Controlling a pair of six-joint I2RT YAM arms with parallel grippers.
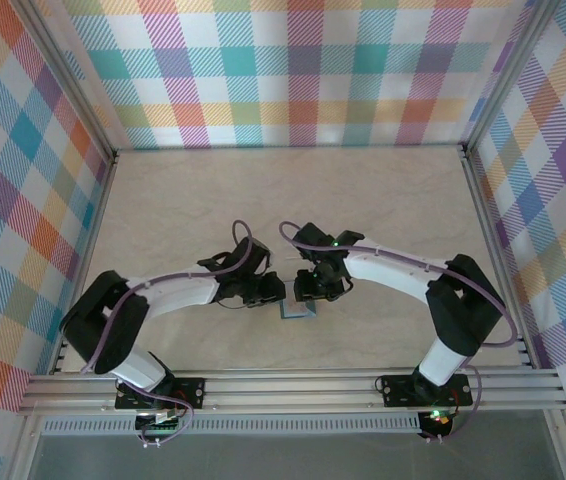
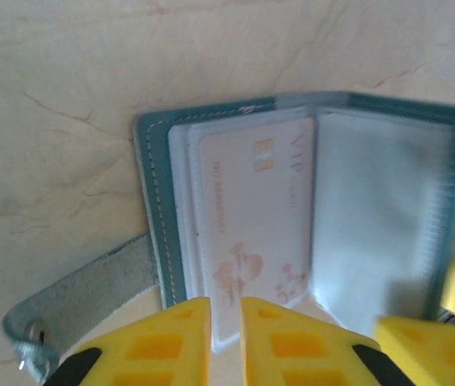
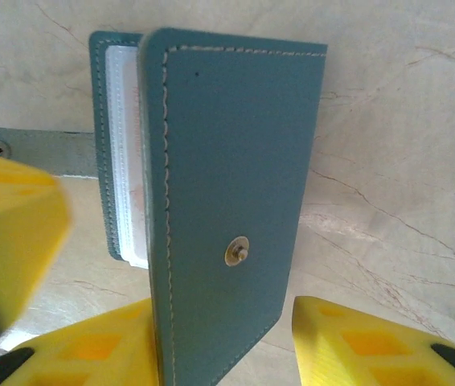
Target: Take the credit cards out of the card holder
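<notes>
The card holder [image 1: 298, 309] lies near the middle of the near edge of the tabletop [image 1: 213, 190], opened like a book with one teal cover standing up. My right tool [image 3: 229, 315] is fairly wide and straddles that raised cover, with the round snap [image 3: 237, 252] facing it. The cover sits against one finger with a clear gap to the other, so I judge it propped rather than gripped. My left tool [image 2: 225, 322] is narrow, with only a slim gap between the fingers. It hovers at the lower edge of the clear sleeves [image 2: 372, 217] with nothing that I can see pinched. One credit card [image 2: 256, 217], pale with a small chip and pinkish print, sits in the sleeve next to the spine; whether more lie behind it I cannot tell. I expect the holder to be light and floppy, apt to slide or fold shut unless the cover is pinned. The grey tab [image 2: 91, 281] looks too limp to pull on. The card should be stiff, thin and slick, and the plastic will likely cling to it. I would take it by an edge at the sleeve's mouth, though I cannot tell which side that is.
</notes>
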